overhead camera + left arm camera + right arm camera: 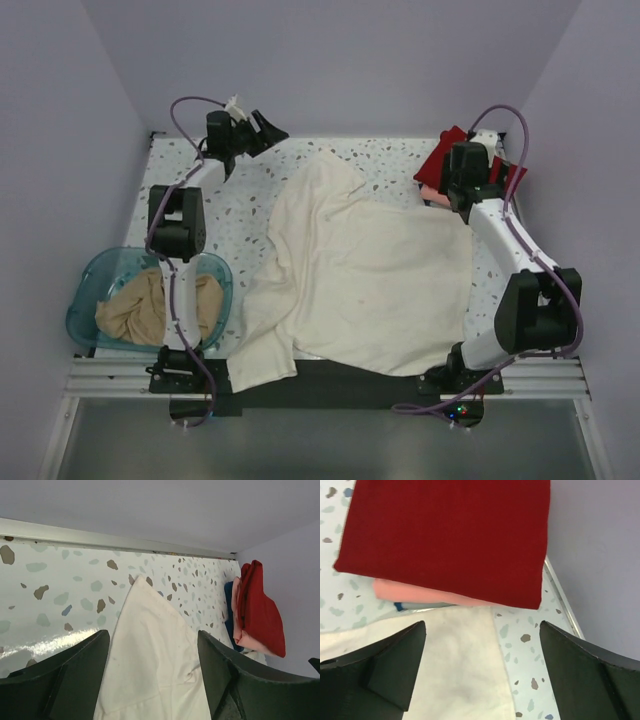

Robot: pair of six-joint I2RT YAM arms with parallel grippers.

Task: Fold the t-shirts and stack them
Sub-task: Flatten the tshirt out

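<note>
Blue tub (84, 292), near-left table corner: holds the tan-beige shirt (135, 308), crumpled.

Left gripper (152, 635), far-left: fingers spread, nothing between them, raised above the table (230, 205) beside a pointed corner of the cream-white shirt (365, 270).

Cream-white shirt: spread flat across the table centre, one part draped over the near edge.

Red shirt (445, 535), far-right corner: folded, on top of the folded salmon pink shirt (410, 592); a blue sliver beneath, possibly more cloth.

Right gripper (482, 625): fingers apart, holding nothing, over the cream-white shirt's edge beside the stack.
</note>
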